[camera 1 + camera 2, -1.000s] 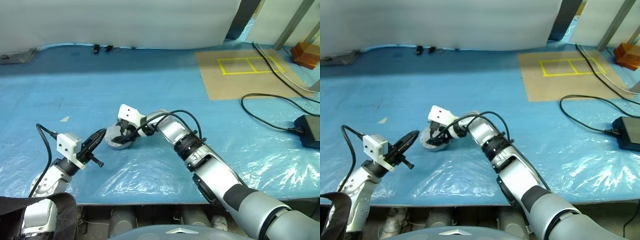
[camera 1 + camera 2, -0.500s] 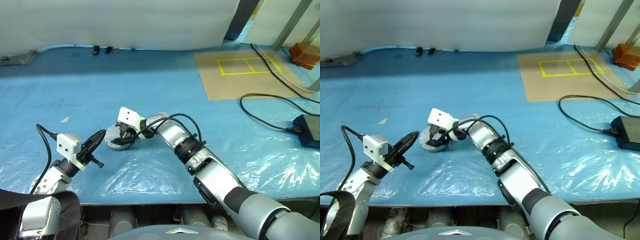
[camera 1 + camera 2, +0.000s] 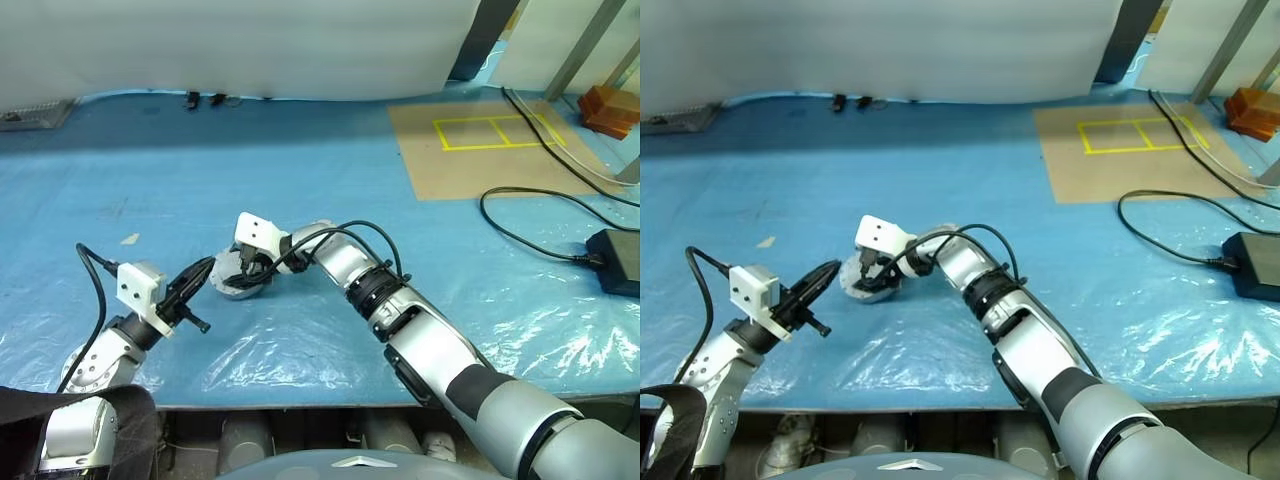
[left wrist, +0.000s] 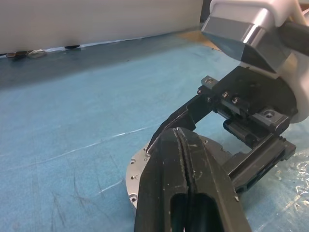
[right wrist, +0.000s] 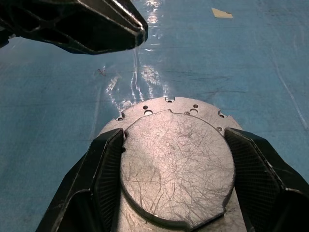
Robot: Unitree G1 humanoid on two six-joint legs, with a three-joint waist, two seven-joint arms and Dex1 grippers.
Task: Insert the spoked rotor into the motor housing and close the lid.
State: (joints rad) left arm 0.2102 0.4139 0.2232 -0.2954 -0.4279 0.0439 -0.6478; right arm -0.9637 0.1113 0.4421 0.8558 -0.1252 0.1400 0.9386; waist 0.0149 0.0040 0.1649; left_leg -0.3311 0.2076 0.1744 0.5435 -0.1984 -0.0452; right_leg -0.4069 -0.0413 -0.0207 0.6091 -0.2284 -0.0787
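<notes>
Right gripper (image 5: pixel 174 159) clasped the lid (image 5: pixel 176 166) (plain face up) on the blue sheet (image 3: pixel 300 170); left gripper (image 3: pixel 203 274) pressed together, beside it.

A scratched, dull-grey metal lid (image 5: pixel 176 169) sits between the right gripper's (image 5: pixel 176 193) matt black, ribbed plastic fingers (image 5: pixel 108 174), lower centre of the right wrist view. Glossy, wrinkled clear plastic film covers the blue table (image 3: pixel 300 170). A matt brown cardboard sheet (image 3: pixel 480 150) with yellow tape lies upper right.
</notes>
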